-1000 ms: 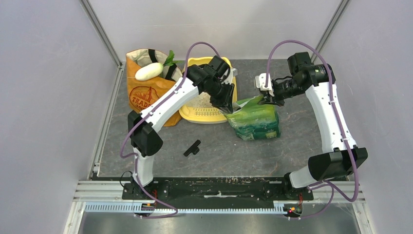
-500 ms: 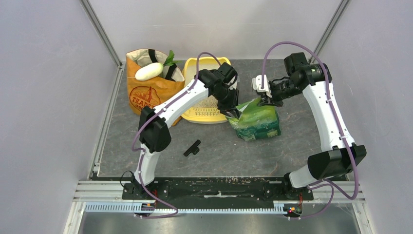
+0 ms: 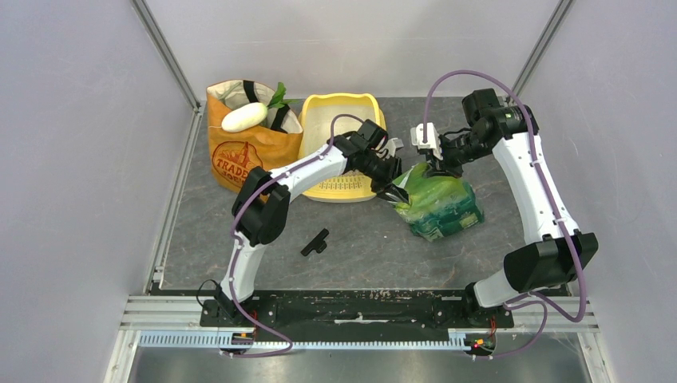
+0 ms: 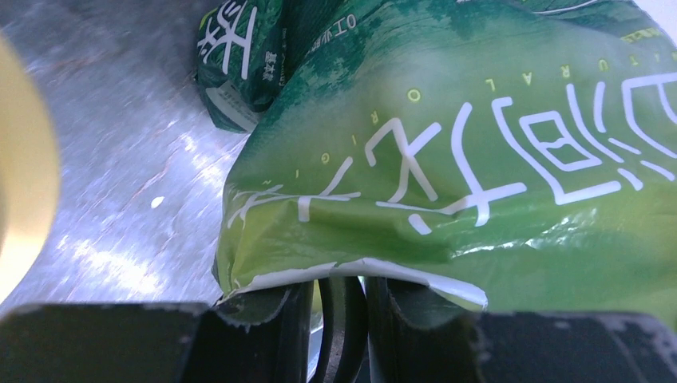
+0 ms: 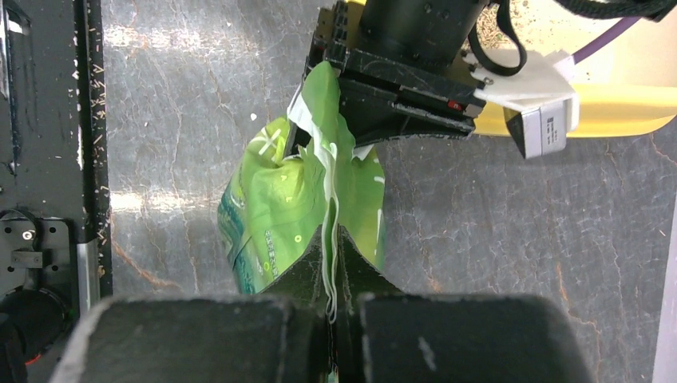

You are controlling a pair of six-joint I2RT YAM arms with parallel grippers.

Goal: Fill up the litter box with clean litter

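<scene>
**Green bag gripped at its mouth beside the litter box**

Nearest on the grey tabletop [image 3: 375,259] lies a small black piece [image 3: 315,242], alone and well apart from the rest. Beyond it and to the right, a green bag [image 3: 441,206] rests tilted on the tabletop. The left fingers [image 3: 391,190] are part closed on the torn edge at its mouth. The right fingers [image 3: 433,167] are pinched tight on the crumpled top seam, just beside the left ones. The left wrist view is almost filled by the bag's printed foil, which hides what lies behind it.

The yellow litter box [image 3: 313,136] sits just left of the bag, behind the left forearm, which crosses its near right corner and slotted end. Grey-brown litter [image 5: 531,16] shows in its basin past the left wrist. An orange bag [image 3: 239,155] stands against the box's left side, with a white radish [image 3: 243,117] on top.
</scene>
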